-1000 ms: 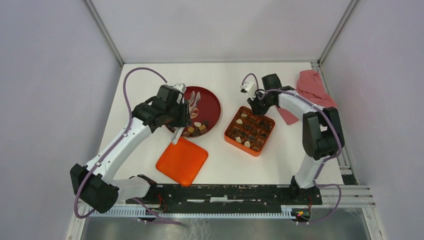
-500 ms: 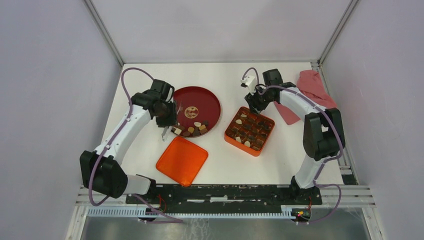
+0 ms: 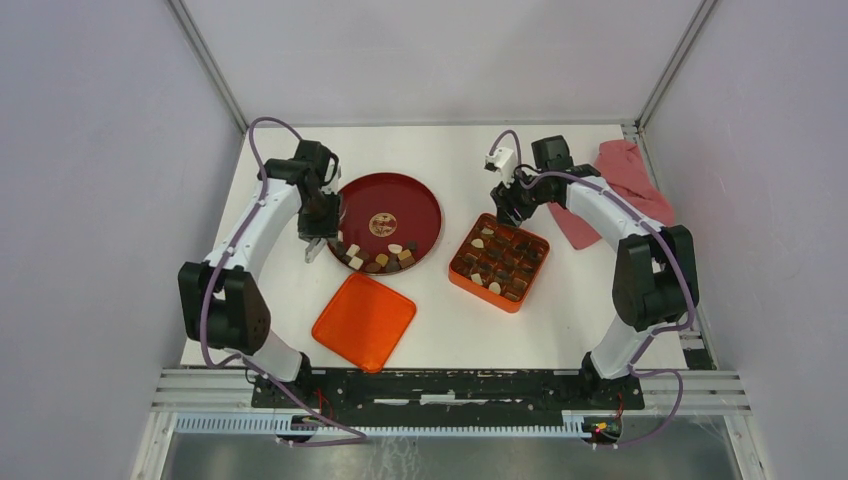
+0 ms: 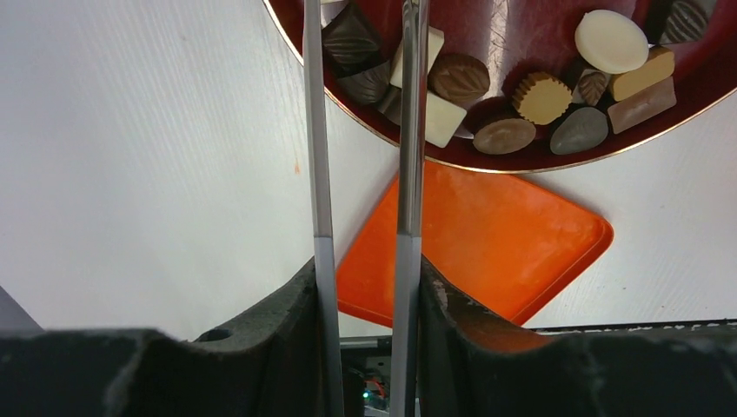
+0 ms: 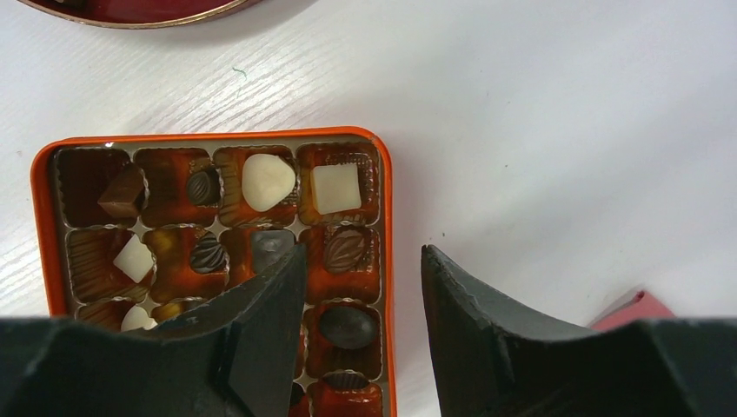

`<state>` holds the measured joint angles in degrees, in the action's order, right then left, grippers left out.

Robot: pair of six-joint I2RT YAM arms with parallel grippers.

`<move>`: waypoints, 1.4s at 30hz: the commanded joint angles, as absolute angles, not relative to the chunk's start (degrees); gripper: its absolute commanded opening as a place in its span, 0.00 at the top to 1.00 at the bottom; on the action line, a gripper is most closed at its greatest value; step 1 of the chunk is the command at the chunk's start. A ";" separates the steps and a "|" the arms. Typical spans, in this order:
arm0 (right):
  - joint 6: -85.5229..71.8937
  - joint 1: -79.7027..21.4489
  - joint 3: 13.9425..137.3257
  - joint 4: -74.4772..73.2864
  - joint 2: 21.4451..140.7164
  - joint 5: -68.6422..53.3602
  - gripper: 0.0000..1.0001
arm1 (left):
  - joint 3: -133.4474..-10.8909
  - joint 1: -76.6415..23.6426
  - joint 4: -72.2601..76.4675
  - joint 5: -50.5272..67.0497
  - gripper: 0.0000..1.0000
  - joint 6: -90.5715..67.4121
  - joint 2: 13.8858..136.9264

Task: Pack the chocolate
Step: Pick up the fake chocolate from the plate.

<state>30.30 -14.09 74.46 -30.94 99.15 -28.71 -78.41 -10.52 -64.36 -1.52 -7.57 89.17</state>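
Right wrist: right pincer (image 5: 362, 252) spread above orange box (image 5: 217, 136); chocolate (image 5: 335, 188) in compartments.

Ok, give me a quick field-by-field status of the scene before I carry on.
left fingers: holding long thin metal tongs, over the near-left rim of the round dark red plate
right fingers: apart, nothing between them, above the square orange compartment box
chocolate pieces: some on the plate's near edge, others in box cells
flat orange square lid: on the white table, nearer than the plate
pink cloth: far right
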 commanded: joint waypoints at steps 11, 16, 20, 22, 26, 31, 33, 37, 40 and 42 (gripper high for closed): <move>30.80 -13.69 73.75 -30.31 96.86 -31.29 0.43 | -83.65 -8.62 -66.26 -2.72 0.56 -0.70 94.88; 30.83 -13.67 73.73 -30.35 96.78 -31.46 0.43 | -84.02 -7.89 -65.93 -3.43 0.56 -0.53 96.24; 30.85 -13.67 73.61 -30.37 96.62 -31.46 0.43 | -84.28 -6.49 -66.04 -2.05 0.56 -0.60 97.43; 30.85 -13.57 73.55 -30.23 96.54 -31.47 0.43 | -84.46 -6.10 -66.53 -1.29 0.56 -0.85 97.60; 30.72 -13.57 73.56 -30.15 96.50 -31.68 0.43 | -83.16 -5.89 -66.47 -0.62 0.56 -1.22 96.49; 30.67 -13.61 73.82 -30.34 96.52 -32.01 0.43 | -82.01 -5.54 -66.22 -0.26 0.61 -1.82 97.02; 30.71 -13.55 73.60 -30.19 96.23 -32.06 0.43 | -82.11 -5.59 -66.35 -0.26 0.65 -2.12 97.42; 30.69 -13.50 72.89 -29.97 95.52 -31.92 0.43 | -82.60 -5.47 -66.53 -0.26 0.82 -2.61 97.61; 30.63 -13.53 72.77 -29.93 94.85 -31.91 0.43 | -83.18 -5.50 -65.96 -0.26 0.98 -3.39 96.77; 30.50 -13.43 72.46 -29.57 94.35 -32.06 0.43 | -83.36 -5.52 -65.16 1.53 0.98 -3.92 95.68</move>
<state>30.28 -13.76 73.21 -30.92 97.36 -30.83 -81.78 -5.80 -66.13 -0.97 -3.18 97.69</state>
